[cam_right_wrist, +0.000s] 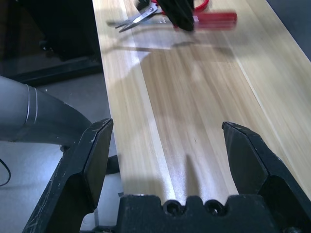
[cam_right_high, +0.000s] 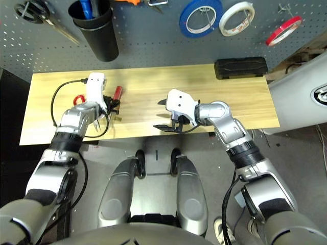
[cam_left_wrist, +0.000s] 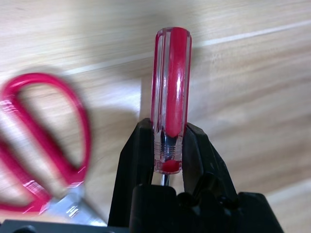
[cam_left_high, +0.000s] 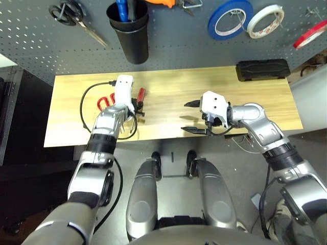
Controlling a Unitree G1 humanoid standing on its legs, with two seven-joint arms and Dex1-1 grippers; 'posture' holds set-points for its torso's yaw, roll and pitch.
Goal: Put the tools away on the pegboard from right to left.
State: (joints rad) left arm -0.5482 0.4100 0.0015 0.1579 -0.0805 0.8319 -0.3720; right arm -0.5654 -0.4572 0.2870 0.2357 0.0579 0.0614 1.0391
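My left gripper (cam_left_wrist: pixel 167 133) is shut on the slim red-handled screwdriver (cam_left_wrist: pixel 171 73), gripping the handle at its shaft end, low over the table's left part (cam_left_high: pixel 140 95). The red-handled scissors (cam_left_wrist: pixel 43 145) lie on the wood just beside it, partly hidden under my left wrist (cam_left_high: pixel 106 101). My right gripper (cam_left_high: pixel 193 116) hangs open and empty over the table's middle front. On the pegboard (cam_left_high: pixel 179 48) the thin red tape ring (cam_left_high: pixel 310 35) hangs at the far right. The orange-handled pliers (cam_left_high: pixel 164 2) hang at the top edge, cut off by the frame.
A black cup (cam_left_high: pixel 129 33) holding blue-handled things hangs on the pegboard, with black-handled scissors (cam_left_high: pixel 71 15) to its left. Blue (cam_left_high: pixel 230 19) and white (cam_left_high: pixel 265 21) tape rolls hang to its right. A black case (cam_left_high: pixel 263 69) lies at the table's back right. A black cable (cam_left_high: pixel 84 109) loops by my left wrist.
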